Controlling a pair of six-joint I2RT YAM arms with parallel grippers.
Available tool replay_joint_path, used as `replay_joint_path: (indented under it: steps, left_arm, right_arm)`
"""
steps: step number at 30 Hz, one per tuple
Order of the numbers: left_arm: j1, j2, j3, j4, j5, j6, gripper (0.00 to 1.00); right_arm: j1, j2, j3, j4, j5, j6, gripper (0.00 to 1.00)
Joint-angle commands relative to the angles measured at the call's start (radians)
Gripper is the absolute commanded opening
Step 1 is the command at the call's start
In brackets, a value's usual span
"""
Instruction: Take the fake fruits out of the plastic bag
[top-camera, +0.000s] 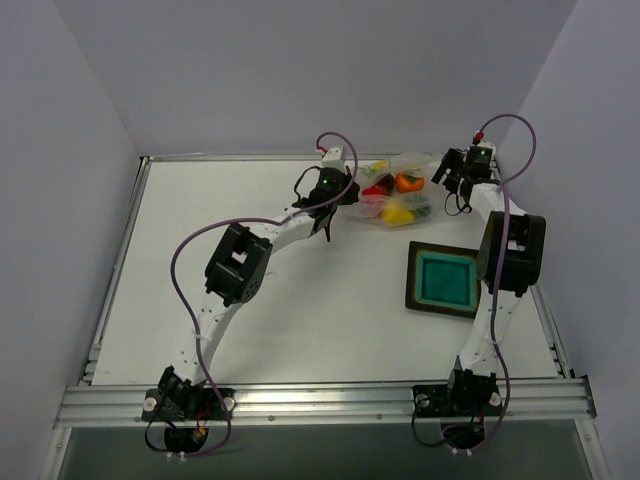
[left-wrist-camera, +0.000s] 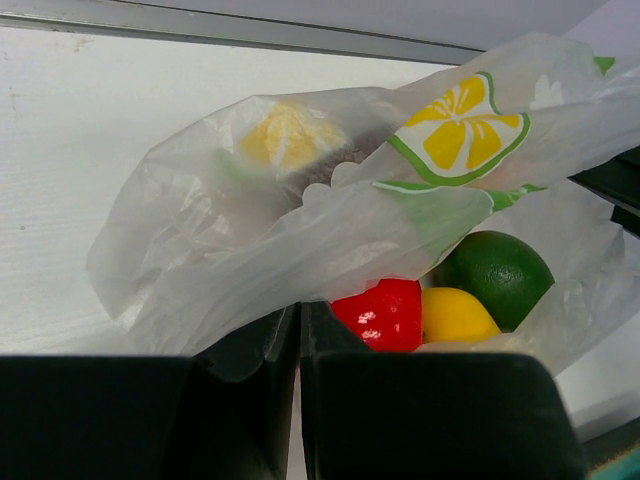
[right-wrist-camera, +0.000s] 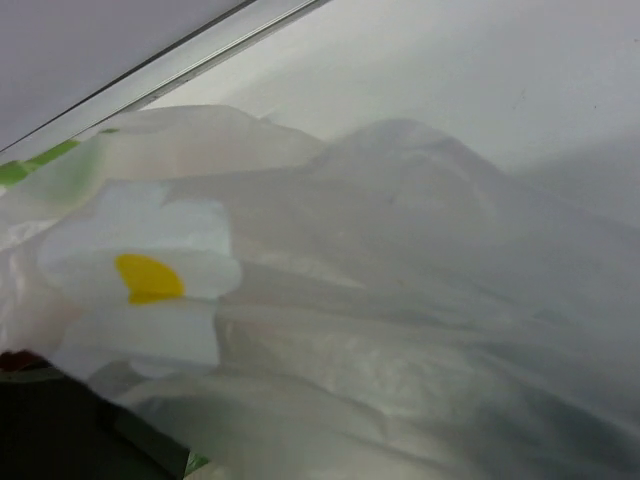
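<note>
The plastic bag (top-camera: 392, 166) lies at the back of the table between both grippers, wrinkled and see-through, with a lemon print (left-wrist-camera: 462, 130). Fake fruits show through it: a red one (left-wrist-camera: 385, 312), a yellow one (left-wrist-camera: 455, 315), a green one (left-wrist-camera: 500, 270) and an orange one (top-camera: 408, 182). My left gripper (left-wrist-camera: 298, 312) is shut on the bag's film at the left end, just left of the red fruit. My right gripper (top-camera: 443, 171) is at the bag's right end with its fingers apart. In the right wrist view the bag (right-wrist-camera: 400, 300) covers much of the picture and hides most of the fingers.
A dark square tray (top-camera: 412, 285) with a teal inside sits right of centre, nearer than the bag. The table's raised metal back edge (top-camera: 250, 157) runs just behind the bag. White table (top-camera: 250, 320) stretches to the left and front.
</note>
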Motion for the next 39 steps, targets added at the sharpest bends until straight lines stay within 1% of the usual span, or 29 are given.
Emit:
replay_joint_path:
  steps: [1, 2, 4, 5, 7, 9, 11, 18, 19, 21, 22, 23, 25, 26, 27, 28, 30, 31, 32, 34, 35, 36, 37, 38, 39]
  left_arm:
    - [-0.01, -0.074, -0.004, 0.061, 0.008, -0.043, 0.02]
    - [-0.01, -0.076, -0.006, 0.062, 0.008, -0.048, 0.02]
    - [-0.014, -0.081, -0.01, 0.067, 0.008, -0.066, 0.02]
    - [-0.014, -0.082, -0.015, 0.07, 0.008, -0.073, 0.02]
    - [-0.016, -0.087, -0.026, 0.08, 0.003, -0.091, 0.02]
    - [-0.02, -0.094, -0.035, 0.09, 0.003, -0.103, 0.02]
    - [-0.023, -0.102, -0.049, 0.1, -0.001, -0.106, 0.02]
    - [-0.029, -0.119, -0.087, 0.145, -0.007, -0.151, 0.02]
    - [-0.031, -0.122, -0.092, 0.151, -0.01, -0.161, 0.02]
    - [-0.034, -0.134, -0.111, 0.16, -0.01, -0.169, 0.02]
    - [-0.036, -0.137, -0.119, 0.172, -0.036, -0.174, 0.02]
    - [-0.036, -0.142, -0.124, 0.177, -0.04, -0.175, 0.02]
    - [-0.037, -0.142, -0.138, 0.189, -0.04, -0.191, 0.02]
    - [-0.036, -0.145, -0.142, 0.196, -0.038, -0.194, 0.02]
    - [-0.036, -0.145, -0.147, 0.199, -0.035, -0.197, 0.02]
    - [-0.036, -0.145, -0.154, 0.209, -0.024, -0.198, 0.02]
    - [-0.036, -0.145, -0.162, 0.212, -0.02, -0.198, 0.02]
    - [-0.036, -0.147, -0.171, 0.217, -0.02, -0.195, 0.02]
    - [-0.036, -0.151, -0.178, 0.22, -0.02, -0.194, 0.02]
    - [-0.036, -0.159, -0.191, 0.226, -0.02, -0.185, 0.02]
    - [-0.034, -0.165, -0.2, 0.228, 0.005, -0.183, 0.02]
    - [-0.036, -0.166, -0.204, 0.231, 0.006, -0.181, 0.02]
    - [-0.036, -0.168, -0.204, 0.231, 0.008, -0.181, 0.02]
    - [-0.034, -0.166, -0.201, 0.231, 0.009, -0.183, 0.02]
    - [-0.034, -0.166, -0.201, 0.235, 0.011, -0.189, 0.02]
  right_arm:
    - [0.013, -0.171, -0.071, 0.017, -0.03, 0.017, 0.75]
    - [0.017, -0.188, -0.118, 0.023, -0.03, 0.02, 0.75]
    - [0.037, -0.234, -0.161, 0.041, -0.024, 0.025, 0.76]
    - [0.045, -0.249, -0.196, 0.046, -0.017, 0.025, 0.8]
    - [0.059, -0.283, -0.22, 0.054, -0.007, 0.031, 0.82]
    - [0.07, -0.309, -0.246, 0.054, 0.003, 0.027, 0.89]
    - [0.077, -0.321, -0.258, 0.054, 0.01, 0.02, 0.93]
    - [0.083, -0.392, -0.3, 0.052, 0.016, -0.007, 0.94]
    - [0.076, -0.403, -0.306, 0.051, 0.018, -0.012, 0.99]
    - [0.05, -0.442, -0.307, 0.048, -0.014, -0.012, 1.0]
    - [0.044, -0.455, -0.304, 0.048, -0.042, -0.015, 1.0]
    - [0.044, -0.467, -0.303, 0.049, -0.089, -0.016, 1.0]
    - [0.057, -0.495, -0.301, 0.038, -0.123, -0.018, 1.0]
    - [0.066, -0.502, -0.304, 0.034, -0.135, -0.024, 0.99]
    - [0.077, -0.513, -0.307, 0.026, -0.143, -0.035, 0.96]
    - [0.103, -0.516, -0.321, 0.026, -0.14, -0.036, 0.86]
    - [0.131, -0.51, -0.327, 0.017, -0.14, -0.047, 0.78]
    - [0.16, -0.506, -0.329, 0.011, -0.137, -0.052, 0.65]
    - [0.169, -0.503, -0.332, 0.009, -0.134, -0.053, 0.59]
    - [0.174, -0.506, -0.352, 0.023, -0.111, -0.04, 0.57]
    - [0.171, -0.51, -0.359, 0.034, -0.088, -0.033, 0.6]
    - [0.165, -0.513, -0.376, 0.075, -0.071, -0.026, 0.67]
    - [0.153, -0.506, -0.385, 0.11, -0.071, -0.015, 0.81]
    - [0.099, -0.463, -0.387, 0.144, -0.149, 0.028, 0.84]
    - [0.074, -0.432, -0.338, 0.129, -0.199, 0.051, 0.85]
